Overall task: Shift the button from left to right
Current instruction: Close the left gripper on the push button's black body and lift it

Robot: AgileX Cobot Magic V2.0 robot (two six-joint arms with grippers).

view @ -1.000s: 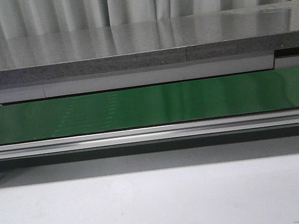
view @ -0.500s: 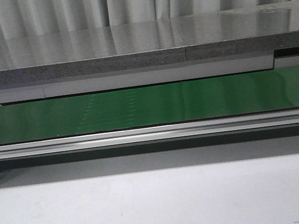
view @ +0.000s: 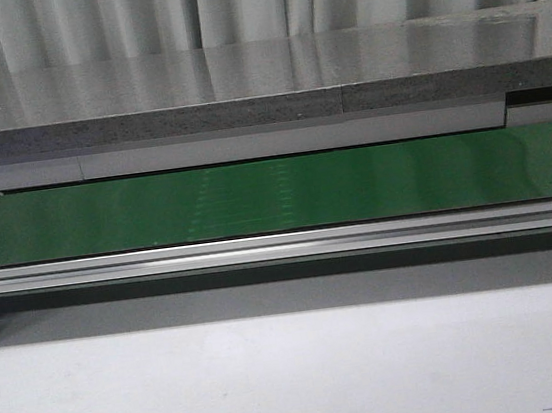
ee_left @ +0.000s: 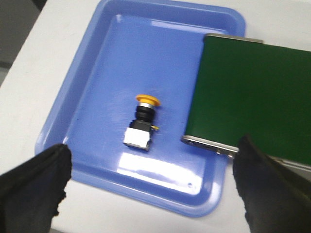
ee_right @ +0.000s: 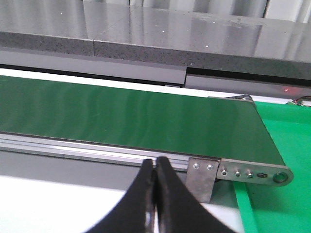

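Note:
The button (ee_left: 143, 120), yellow-orange cap on a black body with a pale end, lies on its side in a blue tray (ee_left: 97, 73), seen in the left wrist view. My left gripper (ee_left: 150, 187) hangs above the tray's edge, open wide, its two black fingers (ee_left: 34, 184) far apart with nothing between them, the button lying apart from it toward the tray's middle. In the right wrist view my right gripper (ee_right: 155, 167) is shut on nothing, in front of the green belt (ee_right: 121, 116). Neither gripper nor the button shows in the front view.
The green conveyor belt (view: 275, 195) runs across the front view, with a metal rail (view: 281, 246) before it and a grey stone counter (view: 240, 80) behind. One belt end (ee_left: 252, 97) overlaps the blue tray. A green tray (ee_right: 286, 145) sits at the other end.
Only faint pale marks on the green belt have shifted rightward in the front view. My left gripper has moved sideways and opened wider.

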